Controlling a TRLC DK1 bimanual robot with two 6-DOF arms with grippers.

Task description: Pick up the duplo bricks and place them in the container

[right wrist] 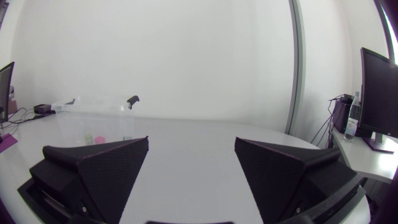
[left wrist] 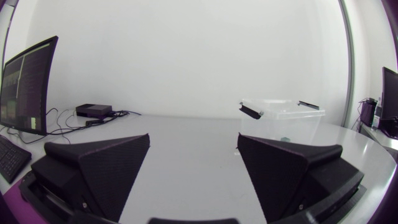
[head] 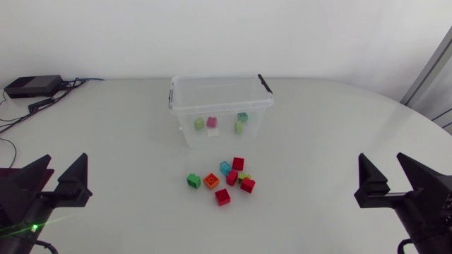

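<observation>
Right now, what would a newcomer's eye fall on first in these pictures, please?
A cluster of bright duplo bricks lies on the table in front of the clear container, which already holds a few pastel bricks. The left tool and right tool sit open at either side.

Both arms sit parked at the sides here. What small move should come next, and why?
Probably bring the left gripper, open and empty, toward the green brick. It sits at the loose cluster's left edge, free on that side, and several bricks lie on the table outside the container.
</observation>
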